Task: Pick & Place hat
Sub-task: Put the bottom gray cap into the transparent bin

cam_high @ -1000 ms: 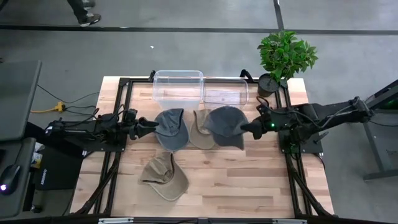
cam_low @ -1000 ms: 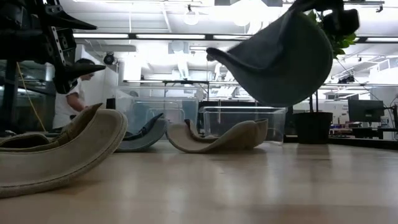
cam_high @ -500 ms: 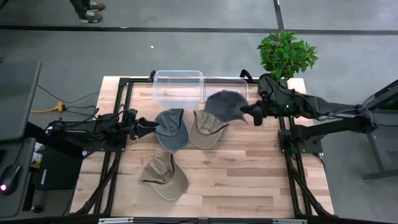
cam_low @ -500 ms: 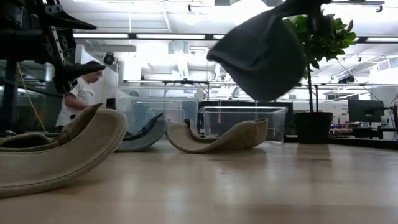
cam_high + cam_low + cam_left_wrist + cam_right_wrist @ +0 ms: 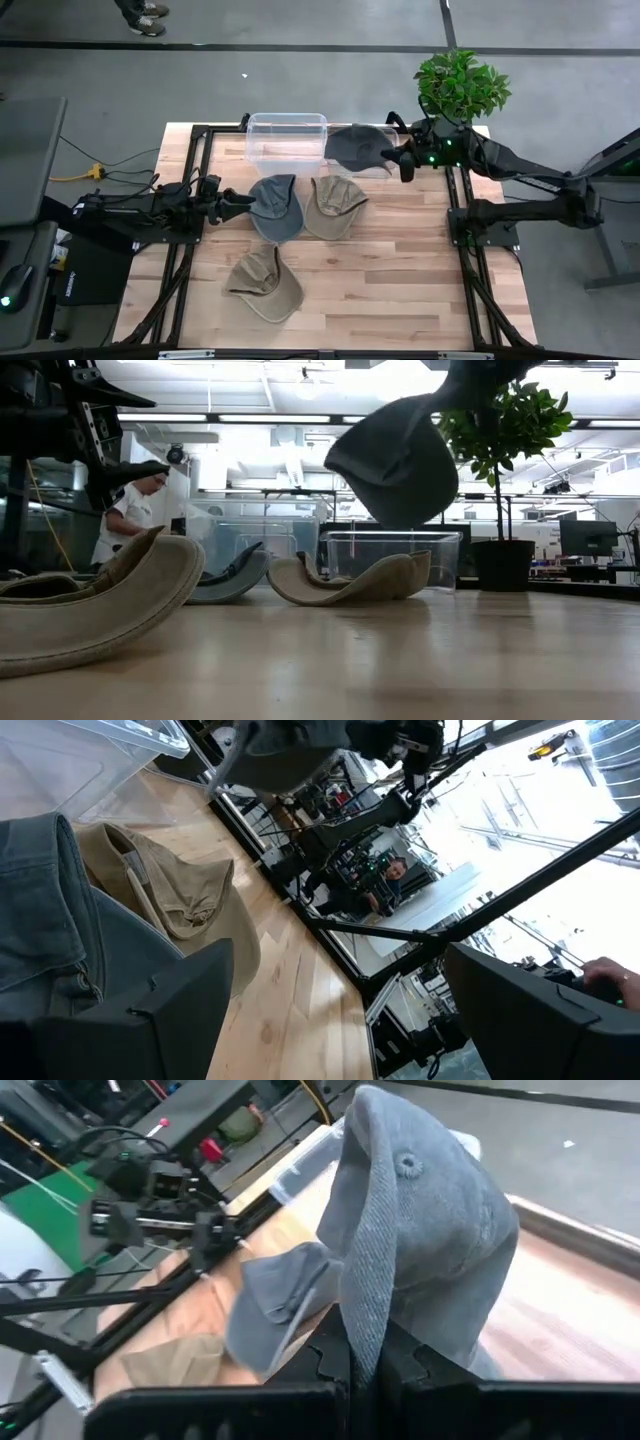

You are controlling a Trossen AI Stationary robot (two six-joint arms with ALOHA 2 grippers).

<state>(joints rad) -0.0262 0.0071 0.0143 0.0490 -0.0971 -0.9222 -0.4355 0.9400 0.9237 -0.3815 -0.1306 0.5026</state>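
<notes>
High view shows the right gripper pinching a grey hat above the clear bin, left gripper spread.

A: How do the two dark, jointed metal robot arms look from above?

B: Slim and matt black. The left arm shows black cables along its links; the right arm carries small green lights near the wrist.

A: And the fingers?

B: Flat, dark grey, blunt plastic-looking pads, seen on the left wrist.
</notes>
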